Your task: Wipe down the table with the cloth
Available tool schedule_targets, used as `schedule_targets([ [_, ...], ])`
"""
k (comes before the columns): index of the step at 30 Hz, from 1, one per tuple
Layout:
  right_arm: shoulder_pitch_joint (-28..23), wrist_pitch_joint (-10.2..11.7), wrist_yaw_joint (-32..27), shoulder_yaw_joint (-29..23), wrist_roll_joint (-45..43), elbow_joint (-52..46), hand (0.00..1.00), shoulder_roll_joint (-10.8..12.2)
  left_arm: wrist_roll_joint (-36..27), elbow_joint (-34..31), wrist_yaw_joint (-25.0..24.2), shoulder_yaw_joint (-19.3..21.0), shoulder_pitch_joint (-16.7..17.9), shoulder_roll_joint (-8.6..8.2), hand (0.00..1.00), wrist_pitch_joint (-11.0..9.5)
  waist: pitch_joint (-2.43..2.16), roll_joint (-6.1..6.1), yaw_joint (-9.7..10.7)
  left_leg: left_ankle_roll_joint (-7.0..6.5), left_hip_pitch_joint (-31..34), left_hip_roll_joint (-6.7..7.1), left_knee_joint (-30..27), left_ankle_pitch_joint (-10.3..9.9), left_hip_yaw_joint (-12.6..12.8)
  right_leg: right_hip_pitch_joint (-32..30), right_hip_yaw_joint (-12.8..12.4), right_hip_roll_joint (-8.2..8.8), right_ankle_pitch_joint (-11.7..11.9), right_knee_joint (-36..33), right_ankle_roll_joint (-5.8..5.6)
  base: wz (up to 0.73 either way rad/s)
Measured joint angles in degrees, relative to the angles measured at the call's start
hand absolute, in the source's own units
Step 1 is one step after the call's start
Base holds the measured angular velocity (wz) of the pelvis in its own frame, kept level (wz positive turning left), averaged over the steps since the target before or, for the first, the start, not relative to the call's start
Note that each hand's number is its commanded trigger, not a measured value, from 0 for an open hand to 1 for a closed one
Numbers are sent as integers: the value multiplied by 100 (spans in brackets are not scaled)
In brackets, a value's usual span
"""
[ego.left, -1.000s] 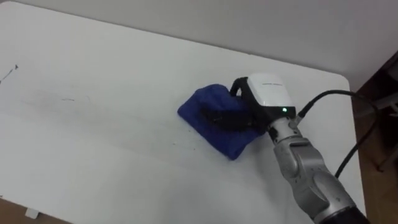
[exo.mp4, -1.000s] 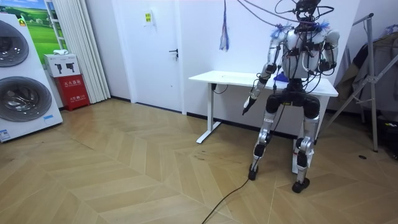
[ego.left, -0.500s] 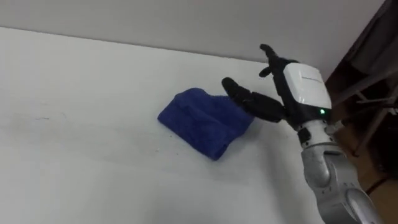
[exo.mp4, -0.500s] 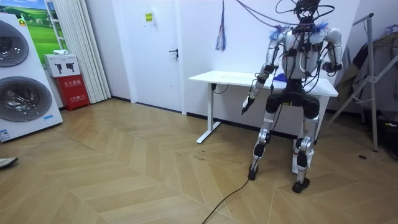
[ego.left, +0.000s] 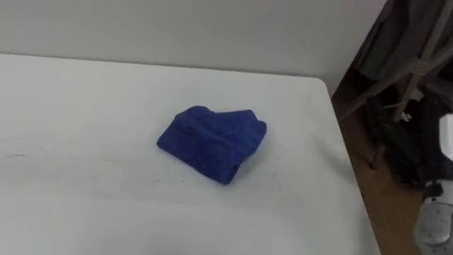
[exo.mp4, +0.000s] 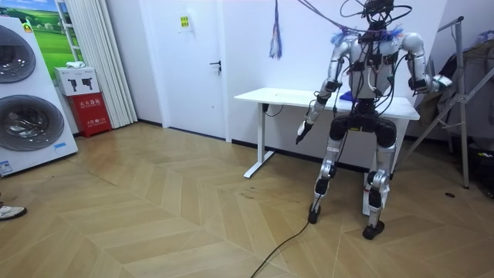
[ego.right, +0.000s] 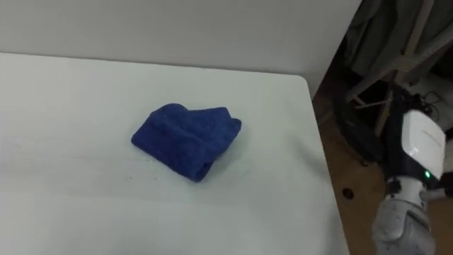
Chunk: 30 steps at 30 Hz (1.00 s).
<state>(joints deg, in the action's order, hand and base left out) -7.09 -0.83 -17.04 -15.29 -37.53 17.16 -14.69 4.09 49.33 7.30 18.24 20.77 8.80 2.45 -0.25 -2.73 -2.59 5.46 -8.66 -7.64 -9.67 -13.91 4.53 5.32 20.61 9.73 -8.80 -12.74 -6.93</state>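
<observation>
Blue plush cloth [ego.left: 211, 142], crumpled into a soft lump, lies unheld on the smooth white table [ego.left: 85, 92]. Right hand [ego.right: 422, 150] is beyond the table's right edge. Left hand [exo.mp4: 300, 133] hangs low. Finger state is open for both.

cloth [ego.left: 212, 142]: deep blue, soft and thick, bunched into a rumpled folded lump
cloth pose: lies flat on the worktop, loose, nothing touching it
cloth position: toward the worktop's right end, well clear of the right edge and the far edge
worktop [ego.left: 85, 99]: white, flat, rounded far-right corner, far edge runs along a pale wall
worktop surface: faint dark streak [ego.left: 14, 155] well left of the cloth
</observation>
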Motion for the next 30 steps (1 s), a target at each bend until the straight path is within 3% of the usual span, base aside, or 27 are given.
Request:
schedule_targets([
  [3, -109, -66, -5, -254, 542, 1106, 0, -137, 42, -15, 2, 111, 27, 39, 0, 3, 13, -28, 67, -17, 33, 33, -5, 10, 6, -40, -15, 30, -13, -23, -19, 0],
  [6, -113, -192, 1, -627, 979, 2320, 0, -179, 170, -38, -3, 425, 6, 43, 0, 6, 27, -130, 78, -17, 36, 36, -6, 10, 10, -44, -30, 31, -19, -24, -28, 0],
  [11, -149, -297, 163, -975, 1580, 3870, 0, -433, 174, -37, -6, 679, 23, 106, 0, 13, -17, -183, 146, -17, 36, 52, -10, 10, 3, -36, -28, 48, -32, -33, -46, 1],
  [15, -169, -433, 324, -1092, 1719, 4370, 0, -584, 167, 9, -14, 735, 23, 125, 0, 37, -24, -242, 172, -17, 37, 54, -10, 10, -1, -23, -27, 46, -32, -35, -47, 1],
  [18, -311, -519, 548, -1083, 1729, 4744, 0, -618, 170, 24, -9, 742, 39, 137, 0, 188, -17, -311, 192, -18, 21, 56, -30, 9, -4, 15, -16, 50, -33, -31, -48, 3],
  [21, -365, -762, 811, -995, 1682, 5176, 0, -607, 166, 31, -3, 737, 47, 137, 0, 287, -34, -299, 182, -29, 28, 55, -41, -1, -2, 25, -81, 38, -32, 1, -46, 0],
  [24, -603, -964, 944, -705, 1737, 5461, 0, -482, 168, 38, 18, 686, 34, 138, 0, 360, -45, -243, 149, -31, 10, 54, -51, -10, -7, 56, -196, 14, -32, 14, -46, 0],
  [27, -855, -1106, 987, -375, 1796, 5444, 0, -125, 148, 203, 142, 362, -7, 136, 0, 353, -53, -119, 147, -29, -5, 47, -63, -13, -15, 85, -185, 4, -27, 14, -40, 0],
  [30, -950, -1187, 1086, -98, 2043, 5403, 0, 257, 165, 479, 234, 97, -147, 123, 0, 350, -22, -24, 125, -30, -15, 46, -49, -32, -18, 96, -204, 2, -17, 9, -30, -2],
])
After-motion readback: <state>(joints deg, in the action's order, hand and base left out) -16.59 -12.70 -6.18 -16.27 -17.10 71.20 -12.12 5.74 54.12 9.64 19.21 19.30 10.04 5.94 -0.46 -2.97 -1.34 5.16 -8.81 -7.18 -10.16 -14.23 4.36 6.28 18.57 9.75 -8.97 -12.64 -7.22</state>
